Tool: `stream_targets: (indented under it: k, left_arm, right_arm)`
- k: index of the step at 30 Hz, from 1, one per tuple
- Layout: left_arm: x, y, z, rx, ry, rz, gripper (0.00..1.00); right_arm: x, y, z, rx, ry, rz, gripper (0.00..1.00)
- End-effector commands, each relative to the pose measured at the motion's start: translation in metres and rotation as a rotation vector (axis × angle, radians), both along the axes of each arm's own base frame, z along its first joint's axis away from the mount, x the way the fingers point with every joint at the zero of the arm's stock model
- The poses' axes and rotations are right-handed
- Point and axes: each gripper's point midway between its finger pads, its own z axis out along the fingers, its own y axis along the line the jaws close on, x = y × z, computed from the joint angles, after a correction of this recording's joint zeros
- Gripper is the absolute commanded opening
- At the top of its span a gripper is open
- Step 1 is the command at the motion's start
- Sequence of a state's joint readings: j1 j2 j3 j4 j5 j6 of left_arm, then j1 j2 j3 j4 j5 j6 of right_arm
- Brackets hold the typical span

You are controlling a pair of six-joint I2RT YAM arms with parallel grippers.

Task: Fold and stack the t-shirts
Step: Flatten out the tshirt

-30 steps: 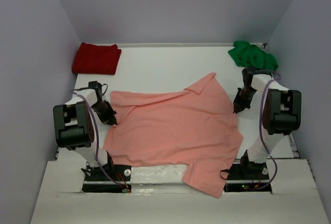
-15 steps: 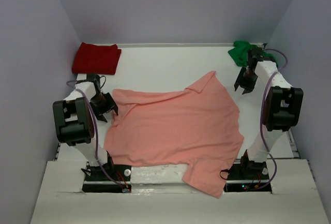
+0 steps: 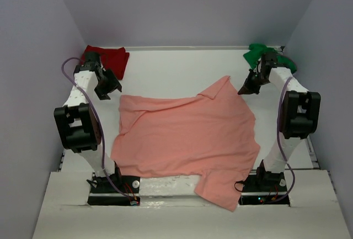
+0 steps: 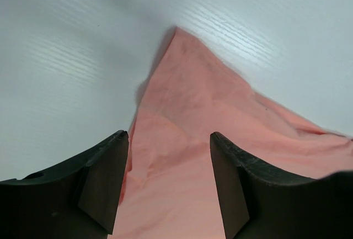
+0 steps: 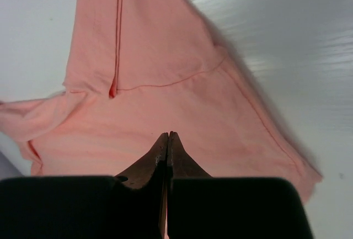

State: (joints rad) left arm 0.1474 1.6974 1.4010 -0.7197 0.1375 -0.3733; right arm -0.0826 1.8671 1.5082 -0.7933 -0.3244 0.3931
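Roughly crosswise, salmon-pink shirt (image 3: 187,134), sleeves toward right.

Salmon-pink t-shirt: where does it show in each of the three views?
Top external: salmon-pink t-shirt spread mid-table.
Left wrist: its pointed corner, centre to lower right.
Right wrist: fills left and centre.
Shared landmark: white table around it.

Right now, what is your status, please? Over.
Left tool open over pink shirt, far corner. Right tool shut, empty. Shirt spread out, not yet folded. Red shirt, green shirt at far corners, out of the way.
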Motion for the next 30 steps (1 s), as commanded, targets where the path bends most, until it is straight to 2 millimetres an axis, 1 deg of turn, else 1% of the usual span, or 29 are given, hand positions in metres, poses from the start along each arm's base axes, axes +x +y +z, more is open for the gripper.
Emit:
stream_targets:
  k: [1, 3, 4, 5, 7, 8, 9, 10, 11, 17, 19, 20, 22, 25, 29, 30]
  left_arm:
    - [0.01, -0.013, -0.004, -0.022, 0.015, -0.047, 0.7]
    - [0.012, -0.013, -0.01, -0.026, 0.019, -0.051, 0.7]
    - [0.012, -0.014, -0.01, -0.03, 0.019, -0.052, 0.7]
    - [0.013, -0.015, -0.012, -0.037, 0.019, -0.054, 0.7]
    - [0.014, -0.017, -0.016, -0.05, 0.027, -0.059, 0.7]
    - [0.014, -0.018, -0.017, -0.055, 0.029, -0.061, 0.7]
    - [0.016, -0.019, -0.017, -0.06, 0.027, -0.063, 0.7]
    - [0.017, -0.02, -0.017, -0.068, 0.026, -0.065, 0.7]
    - [0.018, -0.02, -0.017, -0.069, 0.026, -0.067, 0.7]
    - [0.02, -0.018, -0.018, -0.054, 0.026, -0.079, 0.69]
    - [0.018, -0.018, -0.026, -0.052, 0.04, -0.078, 0.69]
    - [0.02, -0.017, -0.026, -0.051, 0.034, -0.077, 0.69]
    - [0.021, -0.019, -0.034, -0.062, 0.027, -0.085, 0.69]
    - [0.025, -0.023, -0.054, -0.084, 0.04, -0.098, 0.67]
    - [0.037, -0.026, -0.062, -0.111, 0.015, -0.104, 0.67]
    - [0.043, -0.027, -0.061, -0.115, 0.002, -0.114, 0.67]
  right_arm:
    - [-0.003, 0.047, -0.018, 0.194, 0.008, 0.078, 0.0]
    - [-0.009, 0.058, -0.028, 0.245, 0.03, 0.084, 0.0]
    - [-0.011, 0.065, -0.028, 0.251, 0.032, 0.102, 0.0]
    - [-0.011, 0.066, -0.032, 0.252, 0.038, 0.099, 0.0]
    - [-0.019, 0.079, -0.041, 0.267, 0.069, 0.123, 0.0]
    - [-0.021, 0.08, -0.045, 0.277, 0.081, 0.123, 0.0]
    - [-0.024, 0.087, -0.051, 0.28, 0.094, 0.13, 0.0]
    - [-0.029, 0.09, -0.057, 0.277, 0.11, 0.136, 0.0]
    - [-0.032, 0.091, -0.061, 0.254, 0.115, 0.14, 0.0]
    - [-0.041, 0.09, -0.075, 0.226, 0.141, 0.136, 0.0]
    - [-0.045, 0.089, -0.079, 0.218, 0.151, 0.135, 0.0]
    - [-0.044, 0.088, -0.079, 0.214, 0.151, 0.133, 0.0]
    - [-0.047, 0.087, -0.083, 0.204, 0.16, 0.133, 0.0]
    - [-0.053, 0.086, -0.092, 0.176, 0.178, 0.134, 0.0]
    - [-0.061, 0.08, -0.104, 0.143, 0.207, 0.127, 0.0]
    - [-0.062, 0.08, -0.105, 0.14, 0.207, 0.126, 0.0]
